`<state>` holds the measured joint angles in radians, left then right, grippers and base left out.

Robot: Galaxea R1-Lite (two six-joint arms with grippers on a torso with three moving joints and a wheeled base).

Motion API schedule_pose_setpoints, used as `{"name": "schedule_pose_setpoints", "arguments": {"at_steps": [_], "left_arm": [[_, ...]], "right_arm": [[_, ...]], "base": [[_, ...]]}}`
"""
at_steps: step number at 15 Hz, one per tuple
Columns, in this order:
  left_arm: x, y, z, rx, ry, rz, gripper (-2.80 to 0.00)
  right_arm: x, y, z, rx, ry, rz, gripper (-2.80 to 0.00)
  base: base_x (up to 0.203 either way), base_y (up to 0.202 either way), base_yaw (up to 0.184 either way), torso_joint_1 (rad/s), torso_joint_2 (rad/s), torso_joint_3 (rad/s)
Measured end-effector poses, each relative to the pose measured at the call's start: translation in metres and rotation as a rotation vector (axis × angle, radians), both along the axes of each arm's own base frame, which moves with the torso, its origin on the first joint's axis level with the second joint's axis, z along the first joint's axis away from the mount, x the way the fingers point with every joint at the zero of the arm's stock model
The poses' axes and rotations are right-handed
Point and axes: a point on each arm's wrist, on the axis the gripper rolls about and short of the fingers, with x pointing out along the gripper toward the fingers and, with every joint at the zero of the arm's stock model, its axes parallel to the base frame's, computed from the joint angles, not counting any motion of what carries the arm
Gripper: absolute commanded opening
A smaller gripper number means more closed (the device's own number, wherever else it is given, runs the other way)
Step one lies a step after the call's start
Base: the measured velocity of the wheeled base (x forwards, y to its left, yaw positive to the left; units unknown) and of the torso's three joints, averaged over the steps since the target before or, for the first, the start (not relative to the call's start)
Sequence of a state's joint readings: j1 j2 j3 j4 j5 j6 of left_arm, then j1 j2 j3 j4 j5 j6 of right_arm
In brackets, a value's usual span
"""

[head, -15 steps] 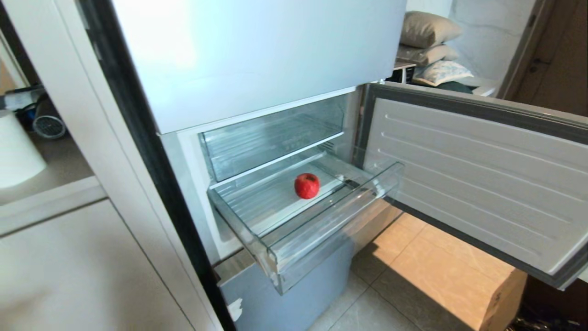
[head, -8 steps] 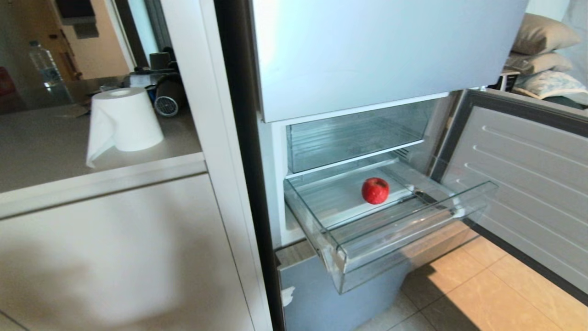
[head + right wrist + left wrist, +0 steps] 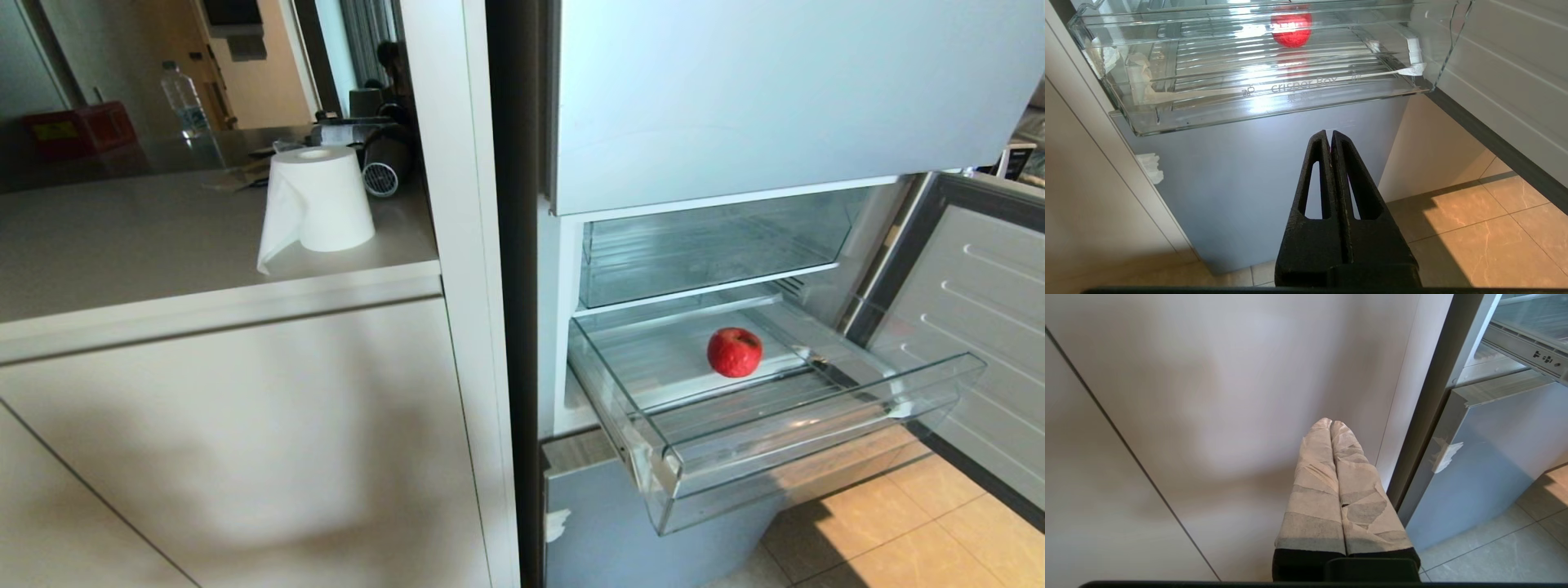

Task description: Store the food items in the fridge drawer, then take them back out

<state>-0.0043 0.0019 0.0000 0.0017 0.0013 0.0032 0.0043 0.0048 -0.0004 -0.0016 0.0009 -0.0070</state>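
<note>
Two grippers sit low and idle, neither in the head view: the left gripper [image 3: 1331, 424], its taped fingers pressed together, points at a pale cabinet front [image 3: 1216, 400] beside the fridge, and the right gripper [image 3: 1329, 134], black fingers closed on nothing, points at the grey-blue panel [image 3: 1274, 179] below the fridge drawer [image 3: 816, 445]. The clear drawer stands pulled out, its thick front lip over the tiled floor [image 3: 898, 523]. One red apple [image 3: 734, 352] rests on its ribbed floor, toward the back and apart from the walls. Above it sits another clear compartment [image 3: 710, 245]. Farther left, a paper roll [image 3: 322, 200] stands on the counter [image 3: 122, 245], with a water bottle [image 3: 181, 98] beyond.
</note>
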Motion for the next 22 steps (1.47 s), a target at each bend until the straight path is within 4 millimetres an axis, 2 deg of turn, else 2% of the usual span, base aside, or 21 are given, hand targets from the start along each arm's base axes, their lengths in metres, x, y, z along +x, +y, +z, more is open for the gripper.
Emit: {"name": "schedule_pose_setpoints", "arguments": {"at_steps": [4, 7, 9, 11, 14, 16, 18, 21, 22], "left_arm": [[0.000, 0.000, 0.000, 0.000, 0.000, 0.000, -2.80], [0.000, 0.000, 0.000, 0.000, 0.000, 0.000, -2.80], [0.000, 0.000, 0.000, 0.000, 0.000, 0.000, -2.80], [0.000, 0.000, 0.000, 0.000, 0.000, 0.000, -2.80], [0.000, 0.000, 0.000, 0.000, 0.000, 0.000, -2.80], [0.000, 0.000, 0.000, 0.000, 0.000, 0.000, -2.80], [0.000, 0.000, 0.000, 0.000, 0.000, 0.000, -2.80], [0.000, 0.000, 0.000, 0.000, 0.000, 0.000, -2.80], [0.000, 0.000, 0.000, 0.000, 0.000, 0.000, -2.80]], "right_arm": [[0.016, 0.000, 0.007, 0.010, 0.151, -0.004, -2.80], [0.045, -0.001, 0.030, 0.027, 0.222, -0.035, -2.80], [0.073, -0.001, 0.052, 0.031, 0.241, -0.068, -2.80], [0.113, -0.001, 0.084, 0.052, 0.231, -0.098, -2.80], [0.170, 0.000, 0.120, 0.073, 0.257, -0.140, -2.80], [0.198, 0.007, 0.128, 0.068, 0.363, -0.132, -2.80], [0.223, 0.018, 0.127, 0.047, 0.473, -0.106, -2.80], [0.261, 0.035, 0.126, 0.022, 0.514, -0.090, -2.80], [0.270, 0.039, 0.126, 0.016, 0.518, -0.089, 0.00]], "base": [[0.000, 0.000, 0.000, 0.000, 0.00, 0.000], [0.000, 0.000, 0.000, 0.000, 0.00, 0.000], [0.000, 0.000, 0.000, 0.000, 0.00, 0.000], [0.000, 0.000, 0.000, 0.000, 0.00, 0.000], [0.000, 0.000, 0.000, 0.000, 0.00, 0.000], [0.000, 0.000, 0.000, 0.000, 0.00, 0.000], [0.000, 0.000, 0.000, 0.000, 0.00, 0.000], [0.000, 0.000, 0.000, 0.000, 0.00, 0.000], [0.000, 0.000, 0.000, 0.000, 0.00, 0.000]]}}
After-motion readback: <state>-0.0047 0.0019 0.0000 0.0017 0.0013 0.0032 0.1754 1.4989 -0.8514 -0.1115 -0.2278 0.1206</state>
